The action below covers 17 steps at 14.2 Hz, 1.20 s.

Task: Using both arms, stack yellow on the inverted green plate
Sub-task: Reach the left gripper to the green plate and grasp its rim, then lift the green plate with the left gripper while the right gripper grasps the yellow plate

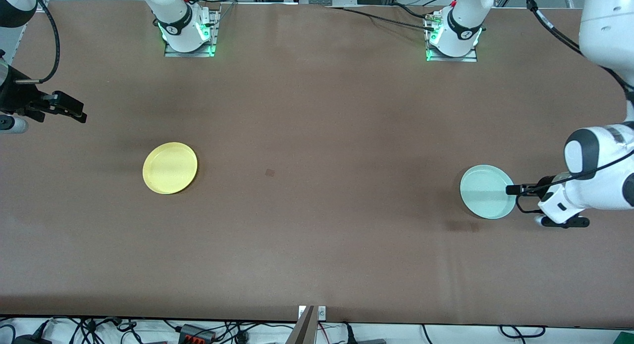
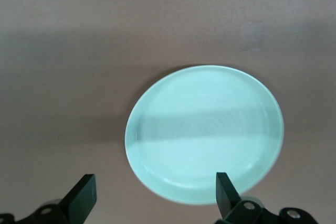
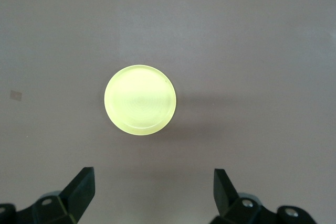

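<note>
We see the yellow plate [image 1: 170, 168] lying flat on the brown table [image 1: 317, 235], hollow side up, toward the right arm's end. The green plate [image 1: 487, 191] lies well apart from it toward the left arm's end, also hollow side up, with a band of shadow across its middle. The left gripper [image 1: 512, 189] hangs low at the edge of the green plate, its two fingers [image 2: 227, 195] spread wide and holding nothing; in the left wrist view one finger stands in front of the plate's rim and the other over bare table. The right gripper [image 1: 74, 111] is up in the air over the table's edge at the right arm's end, its fingers [image 3: 81, 187] likewise wide open and empty, with the yellow plate lying well clear of them.
</note>
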Each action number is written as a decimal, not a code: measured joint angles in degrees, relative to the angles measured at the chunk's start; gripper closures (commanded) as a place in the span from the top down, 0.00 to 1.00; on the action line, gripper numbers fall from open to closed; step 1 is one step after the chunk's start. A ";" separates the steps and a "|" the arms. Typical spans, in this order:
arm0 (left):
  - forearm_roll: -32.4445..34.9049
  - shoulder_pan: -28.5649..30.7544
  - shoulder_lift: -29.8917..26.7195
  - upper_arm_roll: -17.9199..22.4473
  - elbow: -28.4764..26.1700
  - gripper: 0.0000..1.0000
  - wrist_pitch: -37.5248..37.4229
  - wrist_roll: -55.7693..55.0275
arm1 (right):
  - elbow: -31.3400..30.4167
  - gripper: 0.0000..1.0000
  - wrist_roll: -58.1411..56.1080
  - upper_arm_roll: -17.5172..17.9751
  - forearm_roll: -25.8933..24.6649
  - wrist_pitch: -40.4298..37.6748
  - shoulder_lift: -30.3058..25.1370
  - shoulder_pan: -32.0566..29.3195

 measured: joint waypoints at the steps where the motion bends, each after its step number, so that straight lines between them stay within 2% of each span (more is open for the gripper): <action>1: 0.00 0.40 1.37 0.01 0.01 1.00 0.64 2.90 | -0.01 1.00 0.00 -0.01 0.00 0.00 0.14 -0.01; 5: 0.00 1.56 4.04 0.01 0.04 1.00 4.25 10.03 | -0.01 1.00 0.00 -0.01 0.00 0.00 0.27 -0.01; 7: 0.00 1.97 4.80 0.01 0.04 0.93 6.06 13.45 | -0.02 1.00 0.00 -0.01 0.00 0.00 0.27 -0.01; 8: 0.00 2.25 5.35 0.02 0.04 0.74 7.21 14.49 | -0.02 1.00 0.00 -0.01 0.00 0.00 0.27 -0.01; 9: 0.00 2.50 5.90 0.02 0.03 0.47 8.21 15.18 | -0.02 1.00 0.00 -0.01 0.00 0.00 0.27 -0.01; 10: 0.00 2.67 6.30 0.02 0.03 0.26 8.73 16.25 | -0.02 1.00 0.00 -0.01 0.00 0.00 0.27 -0.01; 12: 0.00 2.77 6.56 0.01 0.04 0.15 8.89 19.09 | -0.02 1.00 0.00 -0.01 0.00 0.00 0.27 -0.01; 17: -0.04 4.28 7.32 -0.34 0.03 0.02 8.88 20.48 | -0.02 1.00 0.00 -0.01 0.00 0.00 0.27 -0.01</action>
